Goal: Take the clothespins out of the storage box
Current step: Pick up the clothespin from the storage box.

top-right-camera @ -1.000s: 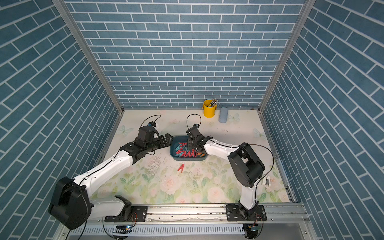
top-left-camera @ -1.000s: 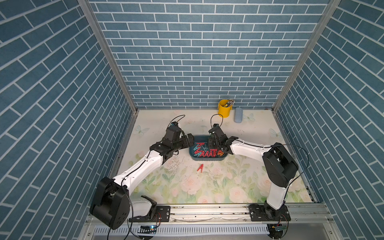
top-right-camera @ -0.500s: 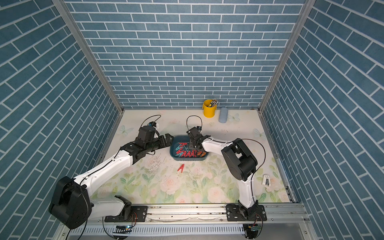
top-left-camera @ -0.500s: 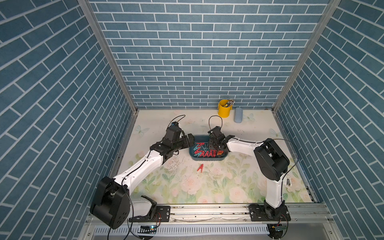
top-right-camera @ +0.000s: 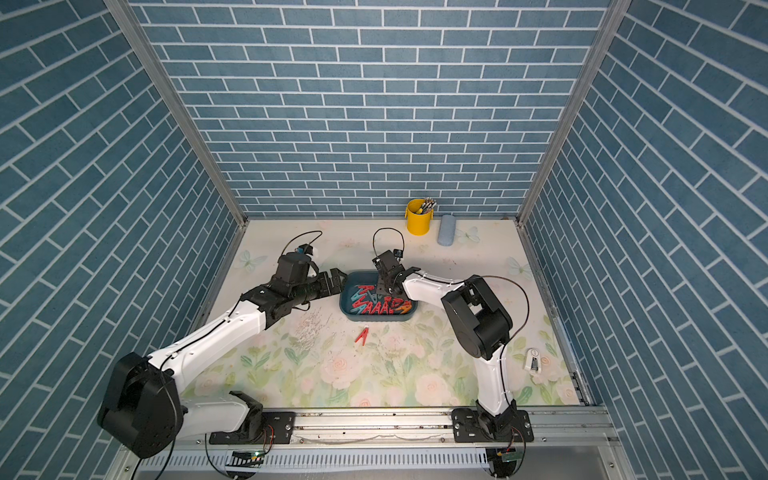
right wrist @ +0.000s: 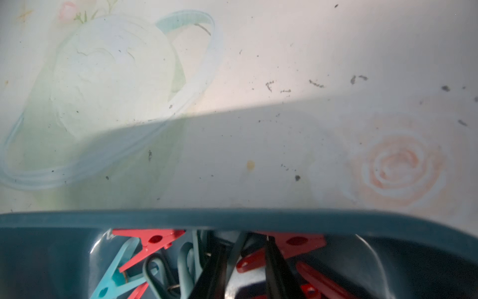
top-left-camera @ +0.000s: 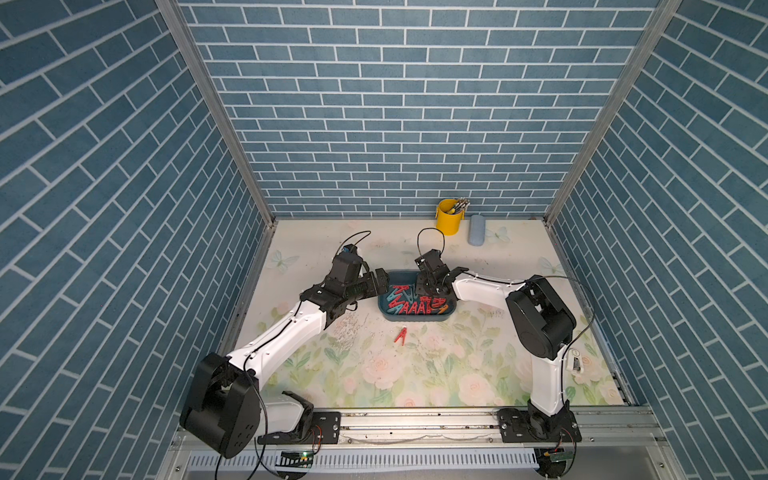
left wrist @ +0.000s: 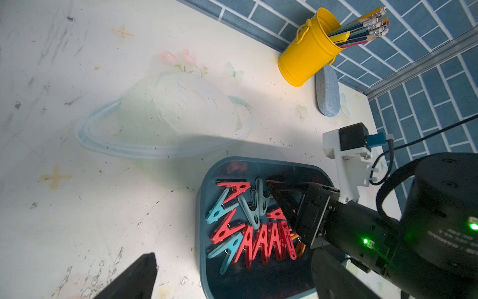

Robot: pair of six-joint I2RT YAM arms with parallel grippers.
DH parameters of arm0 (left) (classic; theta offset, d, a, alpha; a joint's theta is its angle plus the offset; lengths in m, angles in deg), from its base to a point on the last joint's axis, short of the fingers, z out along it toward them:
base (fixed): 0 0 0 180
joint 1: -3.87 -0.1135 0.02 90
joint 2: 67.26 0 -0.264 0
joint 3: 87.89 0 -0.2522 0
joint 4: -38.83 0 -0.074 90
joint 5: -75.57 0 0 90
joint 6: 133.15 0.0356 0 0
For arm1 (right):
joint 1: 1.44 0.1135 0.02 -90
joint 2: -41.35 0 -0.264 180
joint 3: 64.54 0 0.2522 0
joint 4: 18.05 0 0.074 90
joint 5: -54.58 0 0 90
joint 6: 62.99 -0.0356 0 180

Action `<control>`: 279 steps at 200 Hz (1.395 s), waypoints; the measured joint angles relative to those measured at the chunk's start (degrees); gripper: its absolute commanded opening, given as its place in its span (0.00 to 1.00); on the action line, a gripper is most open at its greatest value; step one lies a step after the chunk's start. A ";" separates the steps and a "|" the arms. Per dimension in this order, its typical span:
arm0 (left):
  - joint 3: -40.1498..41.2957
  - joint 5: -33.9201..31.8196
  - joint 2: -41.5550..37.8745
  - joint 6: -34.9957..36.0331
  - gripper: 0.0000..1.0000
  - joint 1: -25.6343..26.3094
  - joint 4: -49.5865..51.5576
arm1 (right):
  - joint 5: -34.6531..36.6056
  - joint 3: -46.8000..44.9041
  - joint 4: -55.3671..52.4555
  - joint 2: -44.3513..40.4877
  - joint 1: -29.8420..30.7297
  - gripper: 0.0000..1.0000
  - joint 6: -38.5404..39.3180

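Right gripper inside storage box, among clothespins (mostly red)

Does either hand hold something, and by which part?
Left hand: open, empty. Right hand sits among the clothespins in the storage box; a grip cannot be told.

Glossy plastic storage box holds smooth plastic clothespins; the yellow bucket looks glossy metal.
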 measured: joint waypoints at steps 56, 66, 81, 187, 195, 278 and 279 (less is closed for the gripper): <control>0.00 0.00 0.00 0.20 1.00 -0.04 0.00 | 0.15 2.21 -1.57 0.85 0.11 0.28 -0.55; 0.00 0.00 0.00 0.20 0.99 -0.04 0.00 | 0.24 2.84 -2.27 0.94 0.24 0.27 -0.52; 0.00 0.00 0.00 0.24 1.00 -0.09 0.00 | 0.39 3.93 -2.95 1.05 0.31 0.27 -0.50; 0.00 0.04 0.00 0.46 1.00 -0.35 0.00 | -0.79 5.16 -3.37 3.37 0.52 0.23 -0.76; 0.00 0.07 0.00 0.48 1.00 -0.39 0.00 | -0.87 5.16 -3.37 3.45 0.55 0.23 -0.87; 0.00 0.22 0.00 0.68 0.99 -0.63 0.00 | -1.62 6.38 -3.54 5.25 0.70 0.07 -1.90; 0.00 0.22 -0.02 0.68 0.99 -0.63 0.00 | -1.64 6.38 -3.54 5.25 0.70 0.07 -1.88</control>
